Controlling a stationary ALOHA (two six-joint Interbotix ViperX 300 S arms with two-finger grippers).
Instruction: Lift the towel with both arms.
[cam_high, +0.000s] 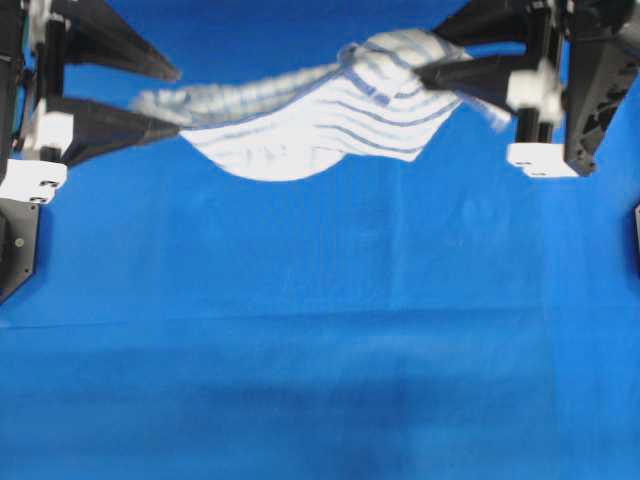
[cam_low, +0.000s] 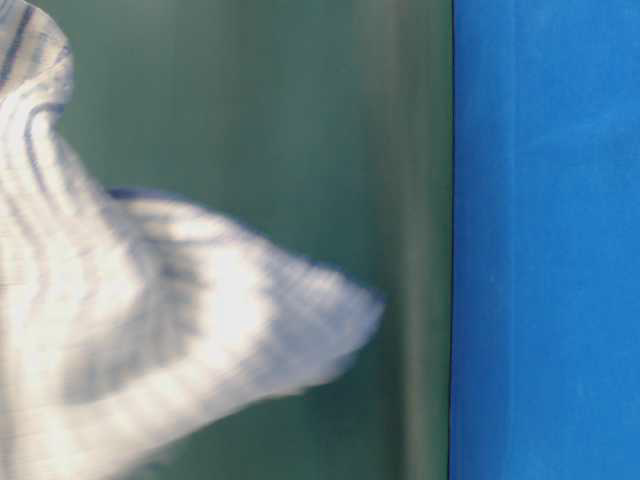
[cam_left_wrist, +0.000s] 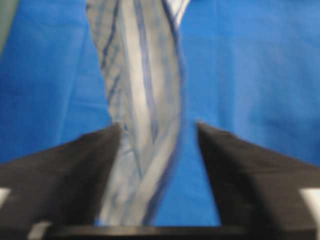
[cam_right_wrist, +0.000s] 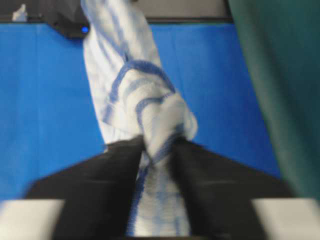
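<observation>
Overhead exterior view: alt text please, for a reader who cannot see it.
A striped white towel hangs stretched between the left gripper and the right gripper, sagging in the middle above a blue sheet.

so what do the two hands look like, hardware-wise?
Both match. The left hand and right hand each have two matte black fingers, broad at the base and tapering to points, with white plastic blocks at the finger bases. No cables, markings or sleeves are visible.

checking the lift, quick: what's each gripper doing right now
Left gripper: open, towel runs between its spread fingers.
Right gripper: closed on the towel.
</observation>
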